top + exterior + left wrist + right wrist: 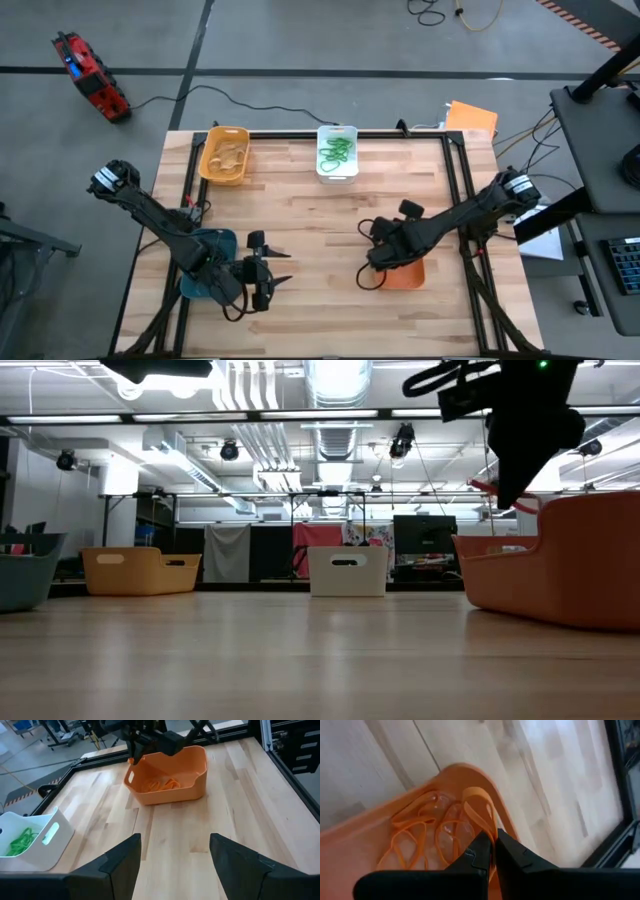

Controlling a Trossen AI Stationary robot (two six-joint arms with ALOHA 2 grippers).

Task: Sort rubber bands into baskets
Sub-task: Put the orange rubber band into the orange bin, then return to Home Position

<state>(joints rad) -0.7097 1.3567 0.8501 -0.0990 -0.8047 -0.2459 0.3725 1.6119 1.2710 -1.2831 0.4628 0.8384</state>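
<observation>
The table carries four baskets, one yellow [224, 155] at upper left, one white [337, 152] at upper centre, one teal-blue [203, 262] at lower left and one orange [404, 271] at lower right, beneath two arms.

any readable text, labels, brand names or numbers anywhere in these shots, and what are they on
None can be read.
The orange basket, white basket, yellow basket and teal basket show no lettering.
The red device on the floor has markings too small to read.
The monitors in the room behind are too blurred to read.
</observation>
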